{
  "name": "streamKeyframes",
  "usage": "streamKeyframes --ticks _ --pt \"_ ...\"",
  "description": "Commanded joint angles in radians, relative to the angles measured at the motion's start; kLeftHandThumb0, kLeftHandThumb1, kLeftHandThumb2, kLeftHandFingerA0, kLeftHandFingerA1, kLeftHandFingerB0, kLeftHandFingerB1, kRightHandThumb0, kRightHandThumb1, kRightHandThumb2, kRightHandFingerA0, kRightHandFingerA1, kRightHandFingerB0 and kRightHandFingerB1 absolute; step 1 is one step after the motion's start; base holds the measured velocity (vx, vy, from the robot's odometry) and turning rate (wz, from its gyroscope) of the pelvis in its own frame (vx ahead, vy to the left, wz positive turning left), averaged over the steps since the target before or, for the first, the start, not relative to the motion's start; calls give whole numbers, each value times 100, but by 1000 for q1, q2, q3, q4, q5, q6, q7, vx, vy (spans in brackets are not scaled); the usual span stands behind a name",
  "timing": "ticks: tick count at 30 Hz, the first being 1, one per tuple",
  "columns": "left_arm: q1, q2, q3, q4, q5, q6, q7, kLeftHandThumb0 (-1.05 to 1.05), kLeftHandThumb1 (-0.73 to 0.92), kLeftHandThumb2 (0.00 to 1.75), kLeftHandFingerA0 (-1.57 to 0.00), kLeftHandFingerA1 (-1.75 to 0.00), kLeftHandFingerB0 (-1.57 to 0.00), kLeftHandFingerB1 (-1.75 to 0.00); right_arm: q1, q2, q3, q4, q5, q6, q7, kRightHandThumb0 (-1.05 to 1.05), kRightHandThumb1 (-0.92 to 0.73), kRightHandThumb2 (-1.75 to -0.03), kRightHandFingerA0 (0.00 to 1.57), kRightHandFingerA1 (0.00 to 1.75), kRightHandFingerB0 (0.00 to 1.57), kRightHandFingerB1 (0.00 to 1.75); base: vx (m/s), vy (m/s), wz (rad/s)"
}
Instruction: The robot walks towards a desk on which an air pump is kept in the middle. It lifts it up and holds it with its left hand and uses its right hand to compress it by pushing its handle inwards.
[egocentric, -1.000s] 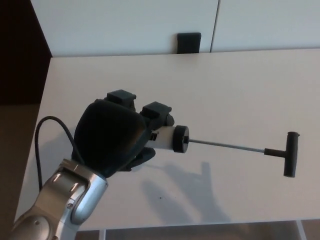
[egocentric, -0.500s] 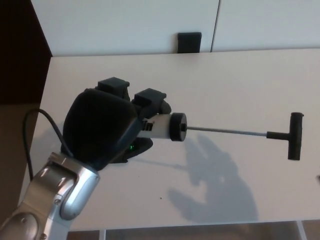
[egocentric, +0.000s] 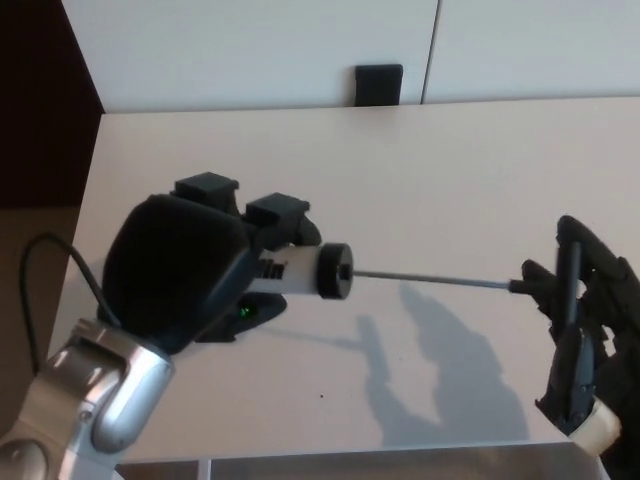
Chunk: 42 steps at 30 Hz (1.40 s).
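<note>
The robot's left hand (egocentric: 190, 265) is wrapped tight around the air pump (egocentric: 300, 272), held above the desk (egocentric: 400, 160) near its left edge, rod fully drawn out. The right hand (egocentric: 580, 330) sits at the T-handle (egocentric: 568, 285) by the front right corner; its grip cannot be made out. An off-axis push could bend the thin rod (egocentric: 430, 279) or twist the barrel loose.
</note>
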Motion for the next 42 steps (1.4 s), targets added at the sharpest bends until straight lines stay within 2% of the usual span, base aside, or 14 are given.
streamKeyframes --ticks 1,2,6,7,11,12,14,15,20,33,34,36,37,42 --pt "-32 10 46 40 -8 -10 -23 -3 76 59 -76 -163 -66 -117 -12 -9 11 15 14 44 -4 -91 -74 -116 6 37 7 20 0 0 0" --pt "-30 9 48 41 -8 -10 -26 0 75 60 -79 -164 -67 -124 -14 -9 13 14 18 46 -2 -91 -74 -116 7 36 8 19 0 0 0" --pt "-23 5 53 45 -10 -18 -26 -2 75 59 -76 -165 -65 -121 -18 -8 18 12 21 50 0 -81 -68 -115 1 39 0 25 0 0 0" --pt "-19 5 53 46 -10 -24 -22 -3 75 59 -78 -165 -67 -118 -21 -9 19 13 20 50 -1 -92 -74 -116 7 37 7 19 0 0 0" --pt "-17 6 54 52 -11 -41 -17 -4 75 60 -79 -164 -69 -116 -35 -11 17 15 23 57 -2 -92 -74 -116 6 36 7 20 0 0 0" --pt "-17 5 54 54 -15 -46 -15 -5 74 60 -81 -163 -76 -104 -37 -11 16 16 23 57 -3 -92 -74 -116 6 36 7 20 0 0 0" --pt "-16 0 52 54 -15 -49 -17 -8 68 63 -91 -160 -81 -104 -42 -13 13 14 25 58 -3 -81 -68 -115 0 39 0 27 0 0 0" --pt "-19 1 50 56 -11 -53 -16 -6 68 58 -86 -162 -90 -87 -50 -12 13 8 26 66 -5 -80 -69 -115 1 41 0 27 0 0 0" --pt "-25 3 49 68 -2 -66 -13 -4 70 59 -86 -160 -88 -86 -81 -13 7 -1 42 94 -6 -79 -69 -115 0 38 0 27 0 0 0" --pt "-15 7 15 116 53 -113 28 -7 64 61 -90 -147 -87 -59 -163 -28 -1 25 74 163 8 -88 -79 -117 4 30 4 20 0 0 0" --pt "-15 5 10 122 59 -114 32 -6 65 61 -88 -148 -87 -60 -173 -29 2 31 71 169 8 -84 -92 -72 3 29 1 17 0 0 0" --pt "-14 2 5 129 67 -115 36 -6 65 61 -88 -148 -87 -60 -184 -30 4 36 67 175 7 -84 -92 -72 3 29 1 17 0 0 0" --pt "-17 -2 -3 136 77 -117 39 -6 64 60 -87 -152 -85 -60 -195 -29 10 40 65 178 9 -88 -80 -117 6 31 5 19 0 0 0" --pt "-30 -13 -29 155 103 -118 43 -6 67 60 -89 -142 -85 -56 -216 -31 22 46 60 191 10 -87 -80 -117 5 31 5 20 0 0 0"
